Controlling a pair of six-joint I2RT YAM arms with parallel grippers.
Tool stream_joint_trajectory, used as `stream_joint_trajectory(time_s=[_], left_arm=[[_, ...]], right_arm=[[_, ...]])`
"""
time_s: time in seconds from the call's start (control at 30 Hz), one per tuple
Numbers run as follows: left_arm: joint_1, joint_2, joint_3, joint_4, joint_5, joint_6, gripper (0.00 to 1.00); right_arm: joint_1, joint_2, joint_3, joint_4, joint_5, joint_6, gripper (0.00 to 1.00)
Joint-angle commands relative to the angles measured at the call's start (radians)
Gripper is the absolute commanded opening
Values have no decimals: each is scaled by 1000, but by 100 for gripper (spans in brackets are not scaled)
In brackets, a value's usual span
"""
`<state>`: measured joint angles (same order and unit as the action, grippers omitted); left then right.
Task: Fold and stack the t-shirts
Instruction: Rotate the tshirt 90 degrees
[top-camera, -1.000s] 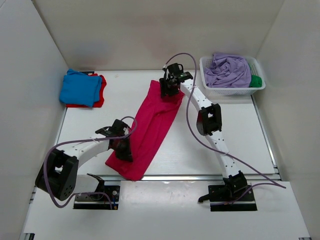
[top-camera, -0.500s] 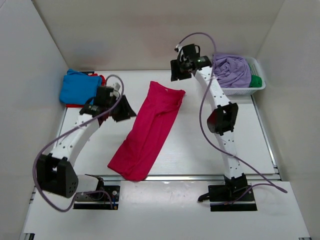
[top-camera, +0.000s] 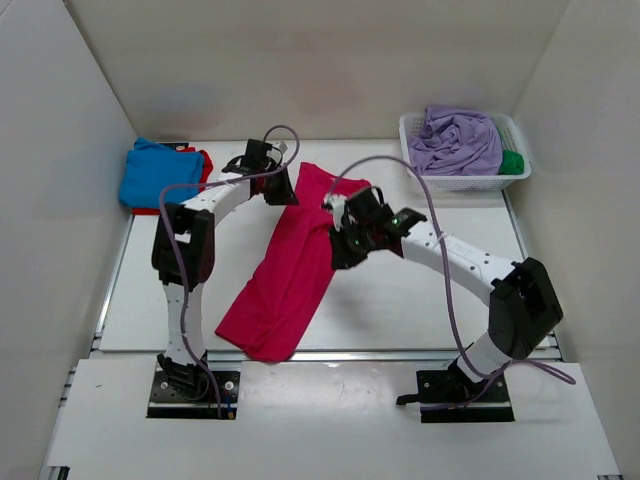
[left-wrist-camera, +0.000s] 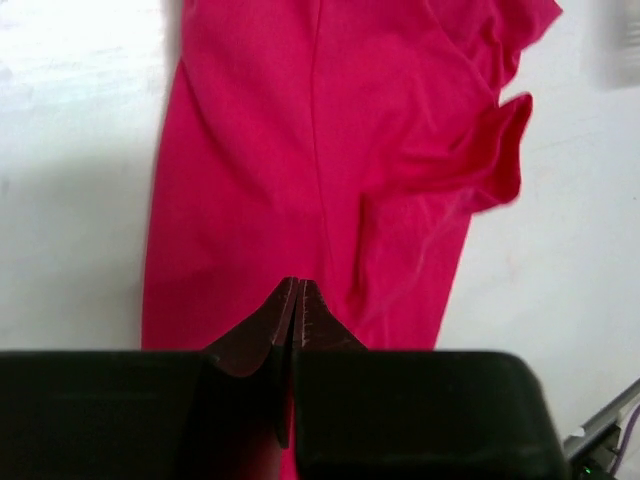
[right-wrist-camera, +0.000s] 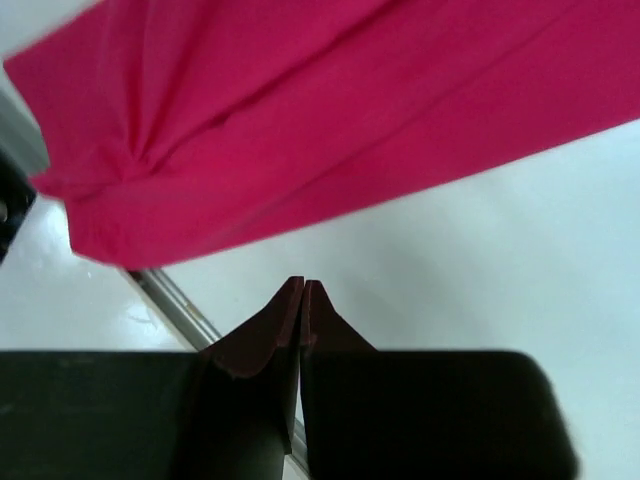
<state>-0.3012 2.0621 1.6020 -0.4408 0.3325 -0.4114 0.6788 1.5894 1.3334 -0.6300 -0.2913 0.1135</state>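
Observation:
A crimson-pink t-shirt (top-camera: 295, 265) lies as a long narrow strip running diagonally down the middle of the table. My left gripper (top-camera: 283, 192) sits at its far left corner. In the left wrist view my left gripper (left-wrist-camera: 298, 285) has its jaws pressed together above the pink cloth (left-wrist-camera: 250, 150), and a crease runs towards the tips. My right gripper (top-camera: 340, 255) is at the strip's right edge, halfway along. My right gripper (right-wrist-camera: 303, 283) is shut over bare table there, with the pink shirt (right-wrist-camera: 300, 110) just beyond it. A folded blue t-shirt (top-camera: 158, 175) rests on a red one (top-camera: 203, 170) at the far left.
A white latticed basket (top-camera: 465, 183) at the far right holds a crumpled lavender t-shirt (top-camera: 455, 140) and a bit of a green one (top-camera: 512, 162). White walls enclose the table on three sides. The table's metal front rail (right-wrist-camera: 170, 300) runs near the shirt's near end.
Both arms have swung over the pink shirt: the left from beside the blue stack to its far corner, the right from near the basket to its right edge. Both sets of jaws have closed.

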Motion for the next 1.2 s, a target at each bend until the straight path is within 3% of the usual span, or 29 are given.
stream_joint_trajectory(time_s=[0.0, 0.17, 0.5, 0.7, 1.03, 1.17], left_arm=[[-12, 39, 122, 59, 45, 42, 10], [-39, 206, 333, 5, 50, 48, 12], [-52, 475, 660, -160, 0, 46, 10], [-72, 605, 900, -289, -85, 22, 9], [0, 624, 901, -295, -222, -118, 10], [34, 612, 869, -270, -239, -176, 9]], right_arm=[[34, -81, -234, 381, -195, 96, 0], [135, -16, -388, 655, -363, 218, 0], [289, 237, -312, 740, -430, 203, 0], [298, 307, -309, 604, -339, 143, 0], [131, 238, -361, 287, -214, -53, 0], [65, 221, -385, 234, -204, -93, 0]])
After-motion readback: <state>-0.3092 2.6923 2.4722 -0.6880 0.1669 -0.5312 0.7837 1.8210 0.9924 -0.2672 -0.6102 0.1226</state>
